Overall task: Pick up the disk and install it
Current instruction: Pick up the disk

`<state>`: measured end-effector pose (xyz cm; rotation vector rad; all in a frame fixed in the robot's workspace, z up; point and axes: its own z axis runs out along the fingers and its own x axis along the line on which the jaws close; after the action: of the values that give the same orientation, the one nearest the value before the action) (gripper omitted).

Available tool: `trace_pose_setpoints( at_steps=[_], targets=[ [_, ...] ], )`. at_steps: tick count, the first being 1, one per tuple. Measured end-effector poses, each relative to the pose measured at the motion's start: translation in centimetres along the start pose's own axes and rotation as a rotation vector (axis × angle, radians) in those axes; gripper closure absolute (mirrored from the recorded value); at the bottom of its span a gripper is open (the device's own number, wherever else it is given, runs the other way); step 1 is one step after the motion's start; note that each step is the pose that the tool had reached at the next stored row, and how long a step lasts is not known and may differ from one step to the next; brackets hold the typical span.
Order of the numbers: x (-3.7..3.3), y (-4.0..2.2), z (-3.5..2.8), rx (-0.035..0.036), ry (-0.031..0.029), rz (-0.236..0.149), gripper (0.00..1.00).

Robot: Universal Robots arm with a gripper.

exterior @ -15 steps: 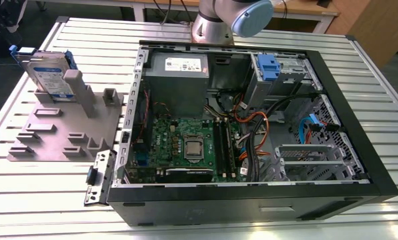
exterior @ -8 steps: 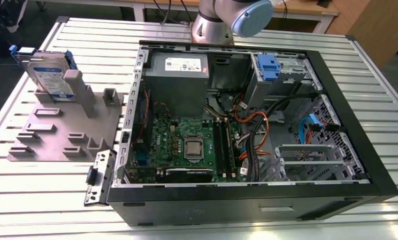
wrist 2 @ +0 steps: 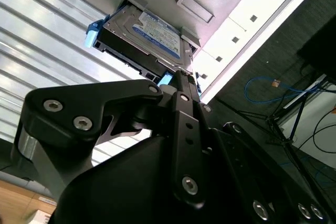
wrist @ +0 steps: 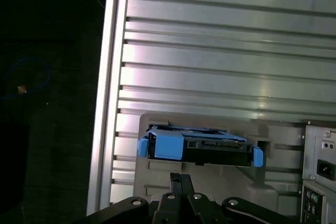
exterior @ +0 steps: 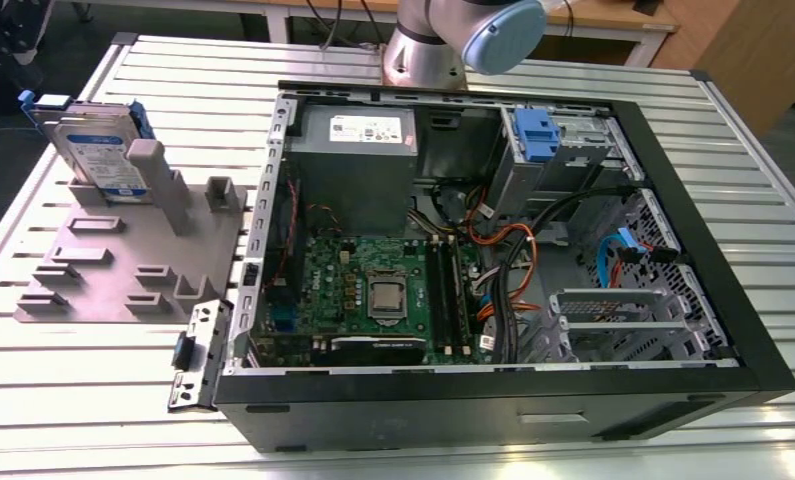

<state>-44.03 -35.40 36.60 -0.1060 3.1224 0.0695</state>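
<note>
Slatted desk (exterior: 77,400): disk (exterior: 101,150) stands ungrasped in grey fixture (exterior: 117,270). Tool (wrist: 181,177) narrow, empty. Approach step; grasp requires widening.

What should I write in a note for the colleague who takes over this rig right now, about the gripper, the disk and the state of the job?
The gripper is shut and holds nothing. In both wrist views it points at the disk and is apart from it.
The disk stands on edge in the grey holder, at the exterior view's left of the open computer case.
Done: nothing yet; the disk is not picked up.
Left: the pick-up and the installation in the case.
</note>
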Motion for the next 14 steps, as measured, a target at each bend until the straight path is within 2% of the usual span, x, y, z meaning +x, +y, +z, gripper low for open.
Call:
trace_pose_setpoints(
  at_steps=[5, 14],
  targets=[
    [0.0, 0.0, 0.0, -0.0007, 0.0017, -0.037, 0.89],
    [0.0, 0.0, 0.0, -0.0014, 0.0034, -0.075, 0.89]
  ],
)
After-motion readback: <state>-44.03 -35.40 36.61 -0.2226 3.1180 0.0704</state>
